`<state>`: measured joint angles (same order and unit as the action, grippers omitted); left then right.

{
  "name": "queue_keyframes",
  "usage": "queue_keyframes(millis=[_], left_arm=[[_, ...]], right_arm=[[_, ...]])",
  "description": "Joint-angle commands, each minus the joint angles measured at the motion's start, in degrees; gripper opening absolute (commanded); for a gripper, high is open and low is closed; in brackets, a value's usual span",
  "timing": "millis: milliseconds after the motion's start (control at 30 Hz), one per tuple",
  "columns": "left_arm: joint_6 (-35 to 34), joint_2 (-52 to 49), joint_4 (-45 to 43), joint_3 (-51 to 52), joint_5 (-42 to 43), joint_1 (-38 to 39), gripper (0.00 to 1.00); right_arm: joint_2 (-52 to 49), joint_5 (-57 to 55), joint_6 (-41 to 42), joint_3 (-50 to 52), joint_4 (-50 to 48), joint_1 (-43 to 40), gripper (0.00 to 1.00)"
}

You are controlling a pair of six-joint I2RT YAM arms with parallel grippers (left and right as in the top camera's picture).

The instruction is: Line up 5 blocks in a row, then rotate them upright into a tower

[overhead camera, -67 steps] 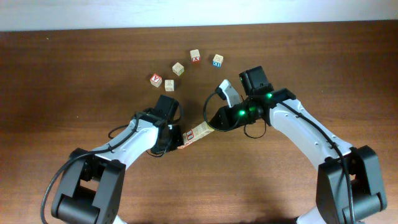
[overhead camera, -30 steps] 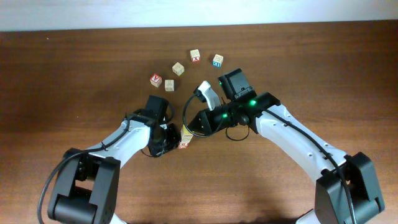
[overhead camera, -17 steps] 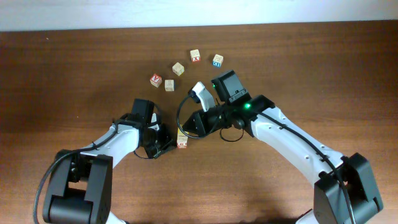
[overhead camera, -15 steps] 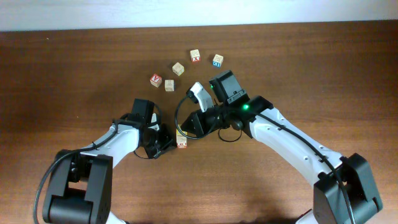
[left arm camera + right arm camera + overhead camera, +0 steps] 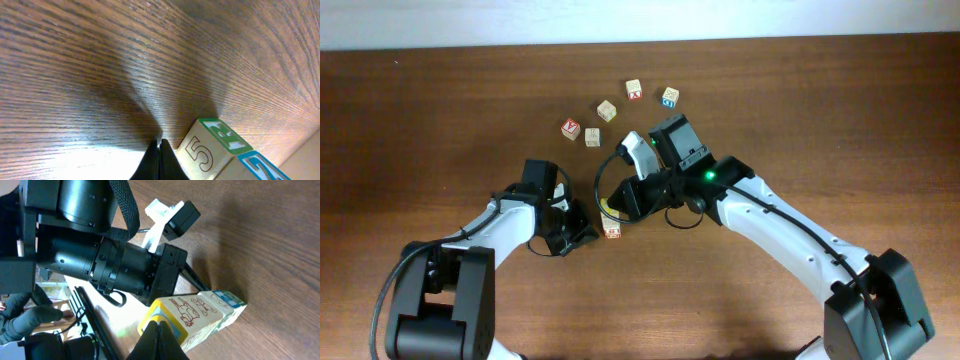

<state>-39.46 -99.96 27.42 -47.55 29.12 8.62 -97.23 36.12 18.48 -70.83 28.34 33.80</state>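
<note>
Pale wooden alphabet cubes (image 5: 613,231), lined up in a short row, lie on the dark brown wooden table (image 5: 840,110) in the gap between two black-and-white robot arms. From the right wrist, the row's near end shows a yellow face with a blue figure, then a tan-printed face and a blue-printed top. From the left wrist, the end cube bears a tan 5 beneath a green-printed top. Not every cube in the row can be counted.

The left gripper (image 5: 159,152) has its jaws pressed together, tips close to the tabletop just beside the 5 cube. The right gripper (image 5: 159,332), jaws likewise pressed together and holding nothing, sits at the yellow end, its body hiding part of the row from overhead.

Farther back, well apart from the row, lie a red-framed cube (image 5: 570,129), one plain pale cube (image 5: 592,137), a second plain pale cube (image 5: 607,110), a red-X cube (image 5: 634,89) and a blue-printed cube (image 5: 670,96).
</note>
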Motion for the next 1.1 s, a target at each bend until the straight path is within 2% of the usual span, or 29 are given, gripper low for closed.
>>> queue_keyframes(millis=[0, 567, 1067], left_arm=[[1.38, -0.74, 0.44, 1.75, -4.04, -0.28, 0.0], [1.38, -0.74, 0.44, 1.75, -4.07, -0.28, 0.0], [1.38, -0.74, 0.46, 1.75, -4.04, -0.28, 0.0]], right_arm=[[-3.72, -7.19, 0.04, 1.88, 2.51, 0.37, 0.04], [-0.83, -6.6, -0.2, -2.56, 5.73, 1.51, 0.04], [-0.83, -6.8, -0.2, -4.22, 4.74, 3.48, 0.04]])
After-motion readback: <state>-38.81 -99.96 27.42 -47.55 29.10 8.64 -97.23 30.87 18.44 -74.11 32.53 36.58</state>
